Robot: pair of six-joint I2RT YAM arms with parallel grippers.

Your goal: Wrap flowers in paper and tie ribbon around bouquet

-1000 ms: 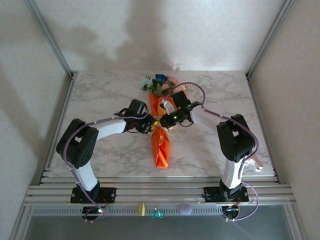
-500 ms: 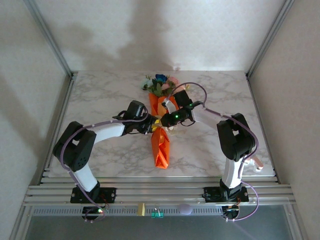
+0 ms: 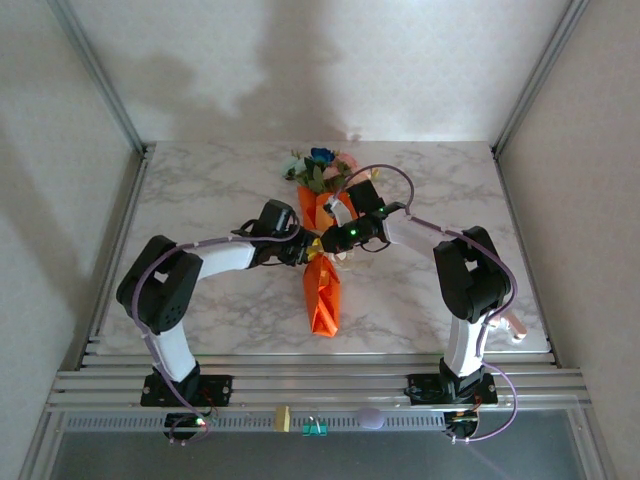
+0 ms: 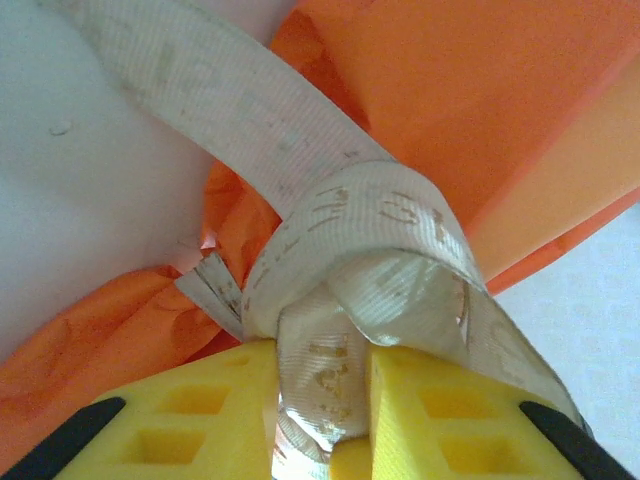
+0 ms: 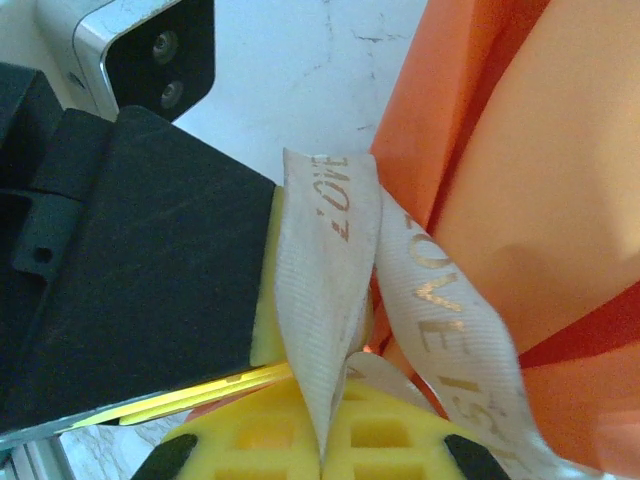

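ribbon (image 4: 350,215): in my left wrist view its tail runs off the upper left edge. In the right wrist view a strand leaves at the bottom right.
left gripper (image 4: 320,400): yellow fingers (image 4: 200,420) cut by the bottom edge.
right gripper (image 5: 322,440): fingers cut off the same way.
stems: hidden from me inside the paper (image 3: 322,295), below the flowers (image 3: 320,166).
middle of the paper: from above both grippers cover it.
knot: I can't tell whether it is complete.
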